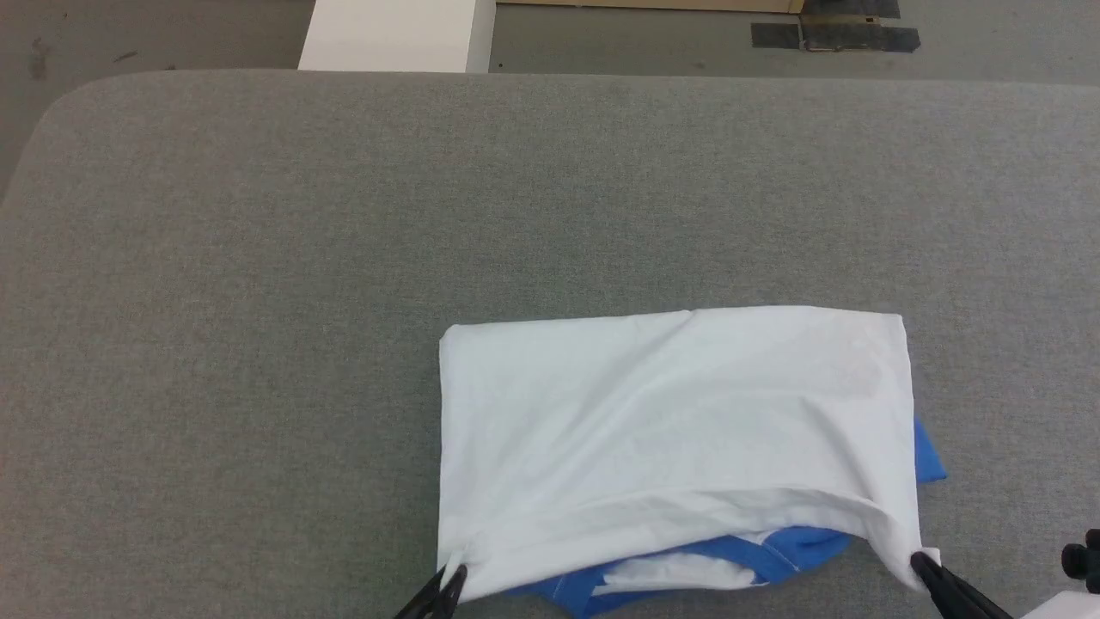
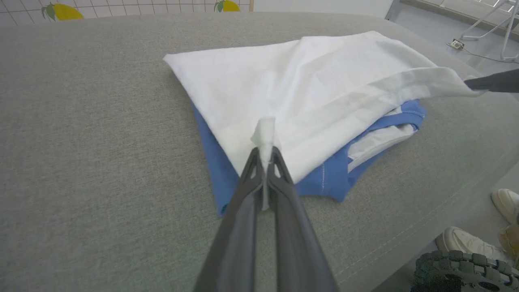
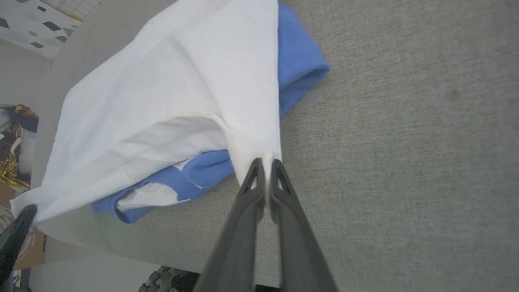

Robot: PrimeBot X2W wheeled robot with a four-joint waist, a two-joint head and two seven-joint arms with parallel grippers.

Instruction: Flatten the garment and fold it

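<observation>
Both near corners of garment (image 1: 670,413) pinched: left gripper (image 1: 454,578) clamps one, right gripper (image 1: 923,564) the other, on grey table (image 1: 215,301)

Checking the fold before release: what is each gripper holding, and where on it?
Both hold the garment: the left gripper pinches the near-left corner of its white top layer, the right gripper the near-right corner.

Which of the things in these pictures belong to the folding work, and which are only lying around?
Belong to the job:
- the garment, partly folded on the grey table
- the left hand and the right hand, each pinching a near corner of it

Only lying about:
- the white box beyond the table
- dark tape on the floor
- a person's white shoe
</observation>
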